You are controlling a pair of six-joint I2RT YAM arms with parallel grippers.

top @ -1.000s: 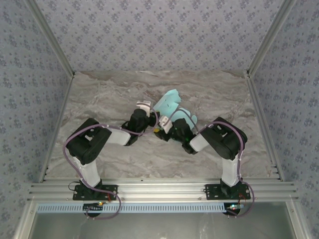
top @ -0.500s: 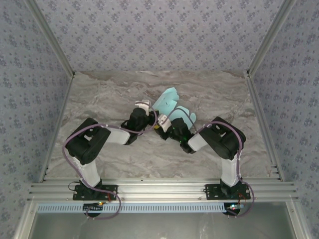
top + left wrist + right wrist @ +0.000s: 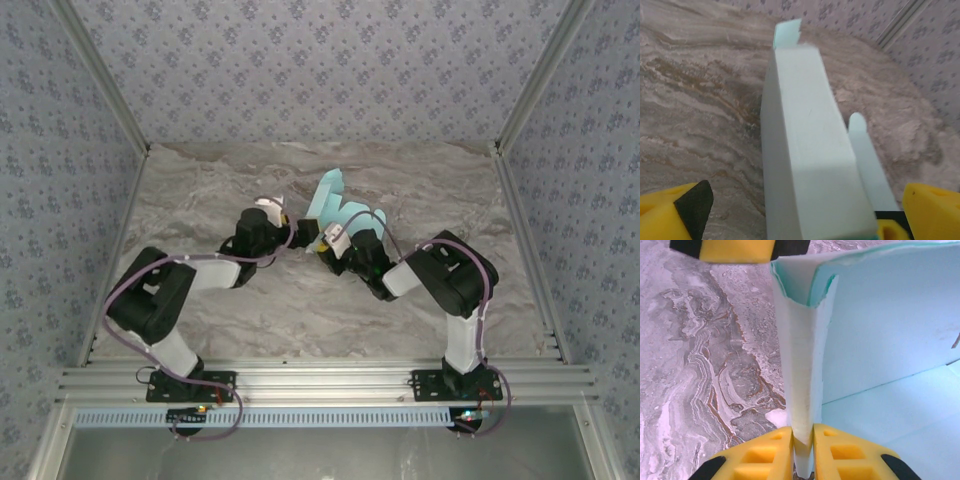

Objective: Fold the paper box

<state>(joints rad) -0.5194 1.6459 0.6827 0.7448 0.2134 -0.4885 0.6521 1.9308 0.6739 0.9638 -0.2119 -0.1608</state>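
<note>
Top external view is showing the light turquoise thin card paper box (image 3: 338, 205) standing partly folded near the middle of the marbled grey-brown table (image 3: 200, 300), a little toward the far side. One panel is rising upright and a flap is lying out to the right. Both arms are reaching in toward it. The left gripper (image 3: 285, 225) is sitting just left of the paper box and the right gripper (image 3: 324, 240) is pressing in at its near edge. Through the left wrist camera, a long folded panel of the paper box is running away toward the far side of the table, with a small tab sticking up at its far end and a rounded flap lying flat on its right. The left gripper's yellow fingers (image 3: 687, 212) are standing wide apart, one on each side of the panel with bare table showing between finger and card, so this gripper is released and holding nothing. Through the right wrist camera, the right gripper's two yellow fingers (image 3: 775, 452) are squeezing together on a doubled, upright fold of the card, so this gripper is grasping the paper box by that crease. A broad turquoise panel is spreading to the right of the fold and resting on the table. A yellow and black finger of the left gripper is hanging at the top of that picture, just beyond the fold's upper end.
</note>
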